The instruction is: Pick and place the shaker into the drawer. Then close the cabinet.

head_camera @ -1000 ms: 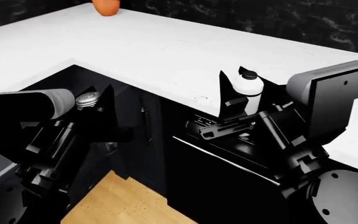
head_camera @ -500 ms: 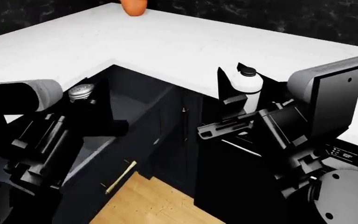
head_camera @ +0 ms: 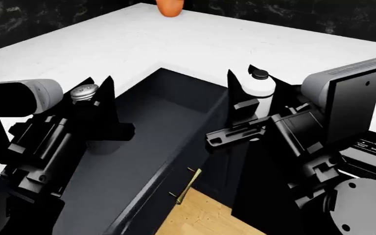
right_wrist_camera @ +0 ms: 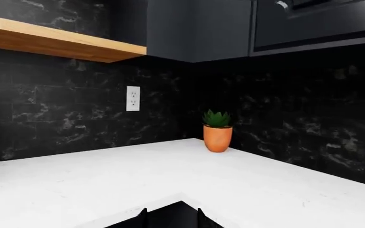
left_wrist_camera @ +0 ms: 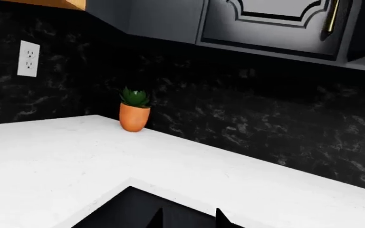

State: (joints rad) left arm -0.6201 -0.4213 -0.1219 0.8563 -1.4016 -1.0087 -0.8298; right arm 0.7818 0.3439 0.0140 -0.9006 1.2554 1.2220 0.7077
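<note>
The drawer [head_camera: 155, 127] is black and pulled out below the corner of the white counter [head_camera: 175, 44]. Its inside also shows as a dark notch in the left wrist view [left_wrist_camera: 131, 211] and the right wrist view [right_wrist_camera: 169, 213]. My left gripper [head_camera: 98, 81] is shut on the shaker [head_camera: 83, 93], which has a silver cap, and holds it upright above the drawer's left side. My right gripper [head_camera: 253, 78] is shut on a white bottle [head_camera: 258, 87] with a black cap, above the drawer's right edge. The wrist views show only the fingertips [left_wrist_camera: 219, 217] [right_wrist_camera: 201, 217]; the held things are hidden there.
A plant in an orange pot [head_camera: 170, 7] stands at the counter's back corner [left_wrist_camera: 133, 116] [right_wrist_camera: 217, 137]. A brass handle [head_camera: 186, 188] is on the drawer front. A wood floor [head_camera: 201, 215] lies below. A wall outlet [left_wrist_camera: 28, 58] and upper cabinets [left_wrist_camera: 265, 19] are behind.
The view has shifted over the counter corner, and the open drawer now lies wide under both grippers. Both grippers keep their hold and their place in the view.
</note>
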